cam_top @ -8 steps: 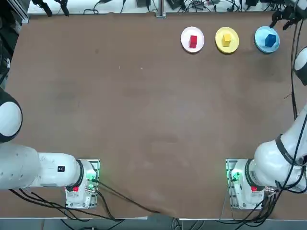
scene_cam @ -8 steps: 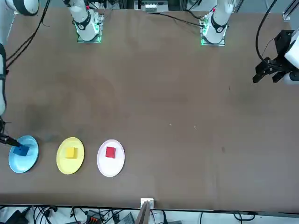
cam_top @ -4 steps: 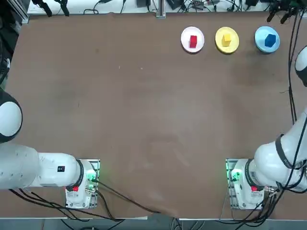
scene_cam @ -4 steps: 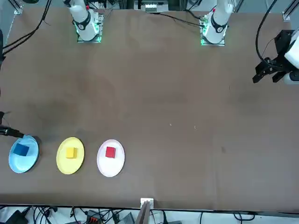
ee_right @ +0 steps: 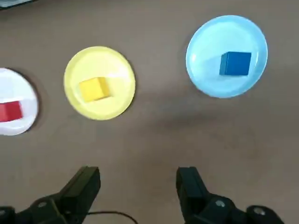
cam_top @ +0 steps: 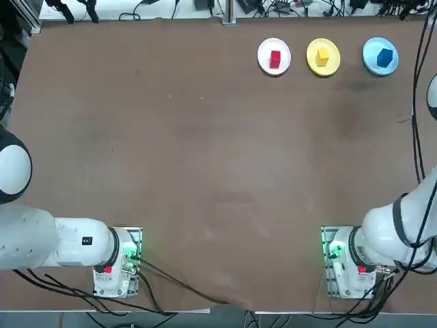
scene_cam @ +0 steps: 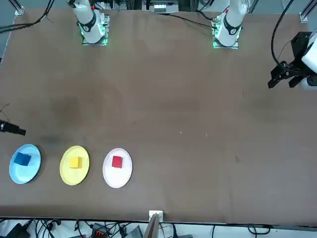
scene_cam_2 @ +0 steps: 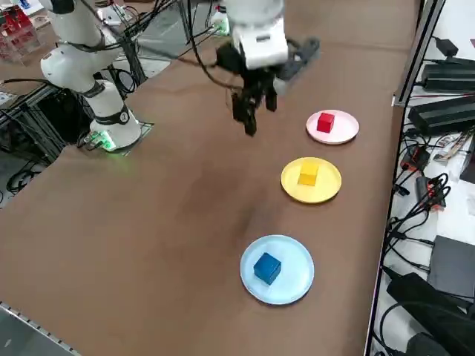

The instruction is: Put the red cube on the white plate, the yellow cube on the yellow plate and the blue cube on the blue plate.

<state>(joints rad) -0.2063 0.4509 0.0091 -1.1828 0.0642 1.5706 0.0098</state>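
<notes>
The right hand [ee_right: 138,171] is open, its fingers wide apart with nothing between them; in the front view its tip overlapped the blue plate [ee_right: 205,60] a second ago, and now it has drawn back off it, towards the robot's side of the table [ee_right: 154,135]; the blue cube [ee_right: 235,63] sits on that plate, free of the hand; next along, the yellow cube [ee_right: 95,88] rests on the yellow plate [ee_right: 100,58]; beyond, the red cube [ee_right: 10,111] lies on the white plate [ee_right: 14,86]; all three pairs match, so the task looks done, with only a clear retreat left.
</notes>
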